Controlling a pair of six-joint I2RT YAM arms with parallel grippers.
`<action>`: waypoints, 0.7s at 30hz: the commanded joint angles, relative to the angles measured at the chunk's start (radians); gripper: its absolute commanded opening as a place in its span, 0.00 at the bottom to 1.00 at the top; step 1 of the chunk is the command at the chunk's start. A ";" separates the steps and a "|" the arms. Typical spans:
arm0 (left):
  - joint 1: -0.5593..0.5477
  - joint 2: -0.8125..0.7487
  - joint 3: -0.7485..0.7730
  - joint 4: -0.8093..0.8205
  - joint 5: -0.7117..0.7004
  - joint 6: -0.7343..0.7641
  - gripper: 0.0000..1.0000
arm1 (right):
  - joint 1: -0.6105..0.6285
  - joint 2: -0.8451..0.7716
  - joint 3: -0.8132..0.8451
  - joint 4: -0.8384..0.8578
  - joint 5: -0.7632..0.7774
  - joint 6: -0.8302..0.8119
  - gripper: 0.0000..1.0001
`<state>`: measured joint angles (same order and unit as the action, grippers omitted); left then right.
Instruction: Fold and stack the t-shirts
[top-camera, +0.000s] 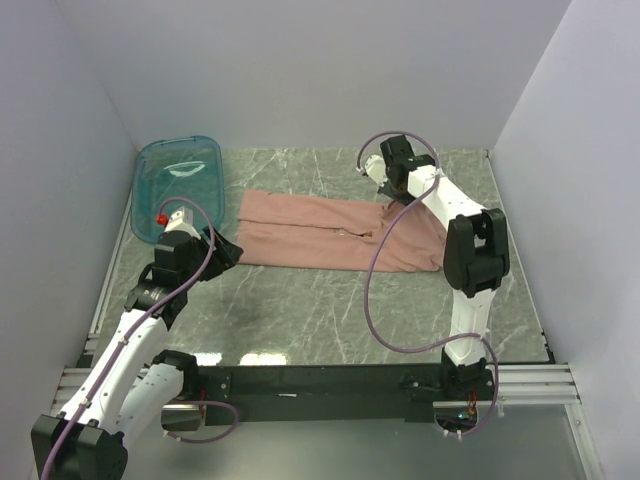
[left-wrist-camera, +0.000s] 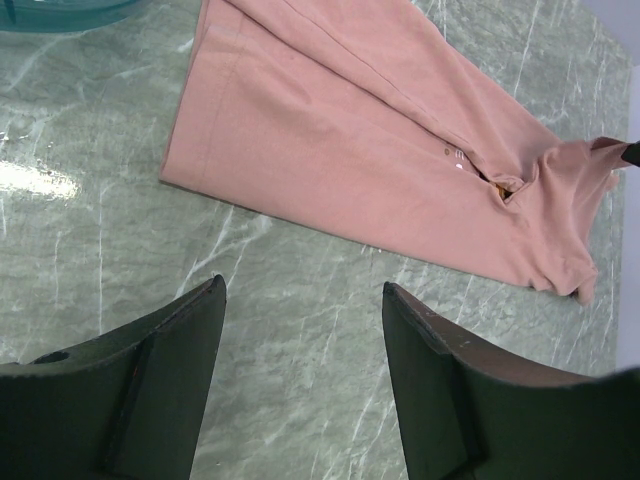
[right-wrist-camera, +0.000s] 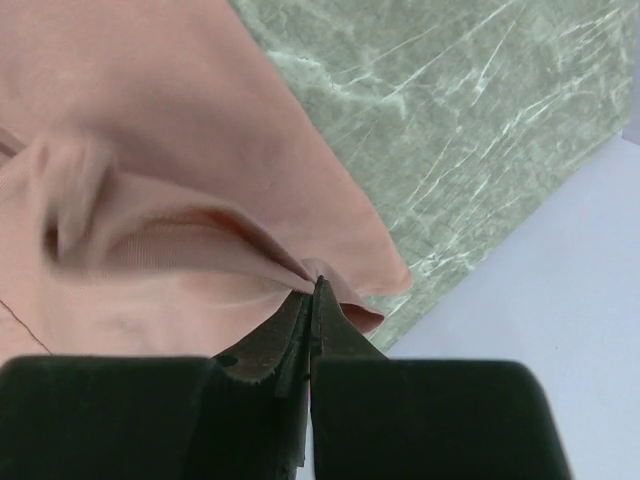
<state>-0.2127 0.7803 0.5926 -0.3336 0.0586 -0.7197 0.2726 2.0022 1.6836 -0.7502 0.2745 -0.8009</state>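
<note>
The dusty-pink t-shirt (top-camera: 320, 235) lies as a long folded strip across the middle of the marble table, and it also shows in the left wrist view (left-wrist-camera: 330, 150). My right gripper (top-camera: 396, 193) is at the shirt's right end. Its jaws are shut on a fold of the pink fabric (right-wrist-camera: 150, 120), pinched at the tips (right-wrist-camera: 318, 285) and lifted slightly off the table. My left gripper (top-camera: 228, 250) is open and empty just short of the shirt's left end, with its fingers (left-wrist-camera: 300, 285) over bare table. A small brown print shows near a crease (left-wrist-camera: 490, 180).
A teal see-through tub (top-camera: 178, 185) stands at the back left, close to the left gripper, and its rim shows in the left wrist view (left-wrist-camera: 60, 12). White walls close in the back and both sides. A purple cable (top-camera: 372, 300) hangs beside the right arm.
</note>
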 joint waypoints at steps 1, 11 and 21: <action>0.001 -0.016 -0.002 0.028 -0.002 0.008 0.69 | 0.004 0.018 0.048 0.038 0.040 0.011 0.00; 0.001 -0.015 0.001 0.027 0.001 0.005 0.69 | -0.006 0.087 0.087 0.055 0.058 0.029 0.00; 0.001 -0.010 -0.001 0.030 0.001 0.006 0.69 | -0.024 0.133 0.100 0.107 0.106 0.049 0.25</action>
<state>-0.2127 0.7803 0.5926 -0.3340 0.0586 -0.7197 0.2672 2.1357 1.7424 -0.7021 0.3328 -0.7719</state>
